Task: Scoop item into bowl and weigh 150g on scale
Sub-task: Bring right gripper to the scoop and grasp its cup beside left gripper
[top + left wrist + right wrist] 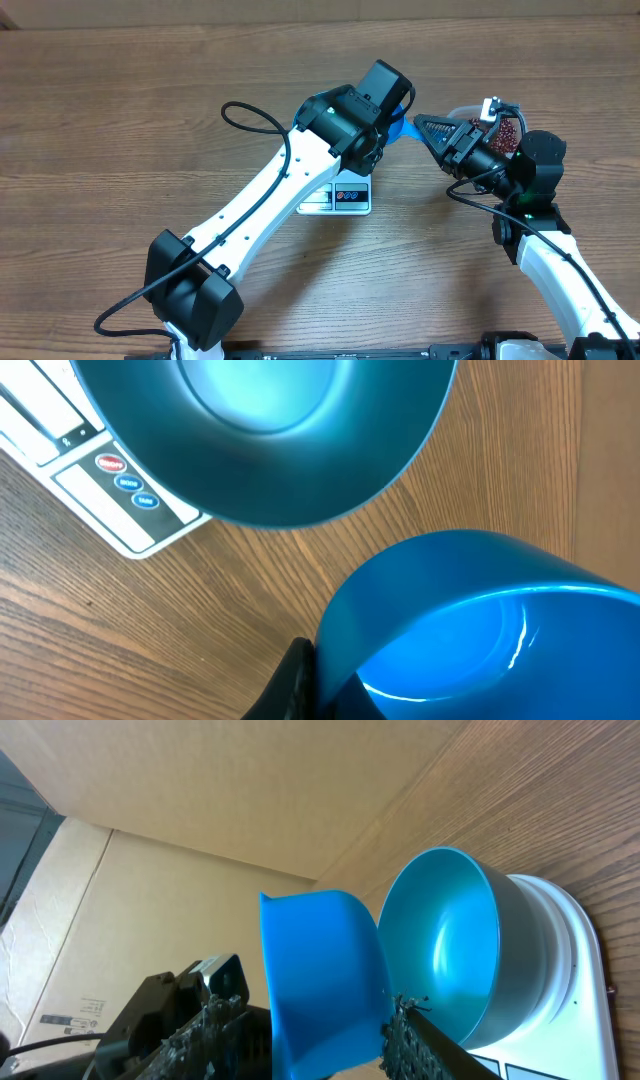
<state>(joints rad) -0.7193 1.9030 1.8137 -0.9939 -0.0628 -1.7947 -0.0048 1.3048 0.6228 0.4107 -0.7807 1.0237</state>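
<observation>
The blue bowl (270, 440) stands on the white scale (110, 500), empty, also seen in the right wrist view as bowl (450, 940) and scale (575, 960). In the overhead view the scale (335, 197) shows, but my left arm hides the bowl. A small blue scoop (400, 127) hangs just right of the bowl. My left gripper (320, 695) is shut on the scoop (480, 630). My right gripper (315, 1030) has its fingers open on both sides of the scoop (320, 970). Red-brown beans (508, 128) lie in a clear container behind my right gripper (418, 122).
The clear plastic container (478, 110) sits at the right, close behind my right wrist. My left arm (270, 195) stretches diagonally from the front left over the scale. A cardboard wall (200, 790) stands beyond the wooden table.
</observation>
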